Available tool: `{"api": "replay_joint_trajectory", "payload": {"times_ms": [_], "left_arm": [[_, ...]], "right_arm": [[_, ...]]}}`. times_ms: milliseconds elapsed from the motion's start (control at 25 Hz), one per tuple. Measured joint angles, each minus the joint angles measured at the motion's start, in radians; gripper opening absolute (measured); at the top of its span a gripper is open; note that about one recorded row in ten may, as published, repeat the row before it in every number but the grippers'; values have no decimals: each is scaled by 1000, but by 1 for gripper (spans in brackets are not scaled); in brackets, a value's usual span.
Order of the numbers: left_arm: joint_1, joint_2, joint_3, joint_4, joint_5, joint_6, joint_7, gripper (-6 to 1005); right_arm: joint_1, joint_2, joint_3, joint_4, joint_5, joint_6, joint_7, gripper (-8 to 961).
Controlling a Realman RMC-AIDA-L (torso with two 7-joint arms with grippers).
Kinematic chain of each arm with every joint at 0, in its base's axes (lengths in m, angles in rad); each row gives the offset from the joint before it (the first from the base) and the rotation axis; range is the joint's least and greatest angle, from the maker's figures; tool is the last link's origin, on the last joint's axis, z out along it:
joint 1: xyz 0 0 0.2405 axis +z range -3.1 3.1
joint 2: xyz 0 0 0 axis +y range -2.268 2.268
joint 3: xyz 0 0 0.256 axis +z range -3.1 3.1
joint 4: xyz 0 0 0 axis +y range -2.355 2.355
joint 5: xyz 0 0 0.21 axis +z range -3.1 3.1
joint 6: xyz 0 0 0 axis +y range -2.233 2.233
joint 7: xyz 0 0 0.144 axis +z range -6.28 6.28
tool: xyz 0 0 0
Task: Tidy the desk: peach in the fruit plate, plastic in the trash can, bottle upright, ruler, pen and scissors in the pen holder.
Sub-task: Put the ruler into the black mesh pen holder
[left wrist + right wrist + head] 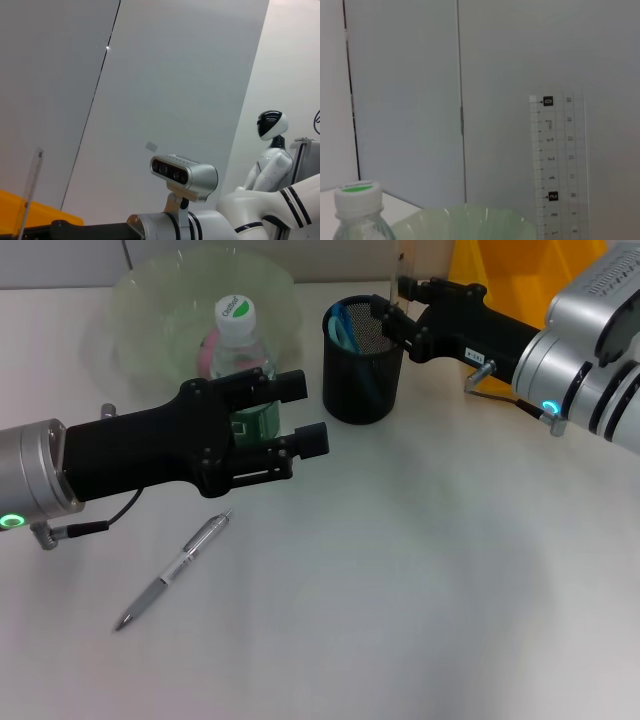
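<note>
Left pincer (300, 415) spread, empty, in front of upright bottle (238, 350); right pincer (392, 308) pinches ruler (559, 165) (vertical) over pen holder (362, 362).

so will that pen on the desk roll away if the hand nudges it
Probably somewhat: the pen looks round-barrelled and lies flat on the smooth desk. Its clip may stop it rolling far. It looks slim and light, so a sideways nudge from the left hand would likely skid it.

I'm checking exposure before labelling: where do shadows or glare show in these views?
Head view: soft diffuse shadows on the table under the left gripper and beside the pen holder; the pen casts only a thin one; no harsh glare. Right wrist view: the clear ruler reads faint against the pale wall. Left wrist view: evenly lit.
</note>
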Motion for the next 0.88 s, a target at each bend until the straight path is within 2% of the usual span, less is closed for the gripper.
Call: {"api": "replay_joint_trajectory", "payload": {"times_ms": [880], "left_arm": [[6, 0, -2, 0, 0, -2, 0, 728]], "right_arm": [[-25, 0, -8, -3, -1, -50, -6, 434]]}}
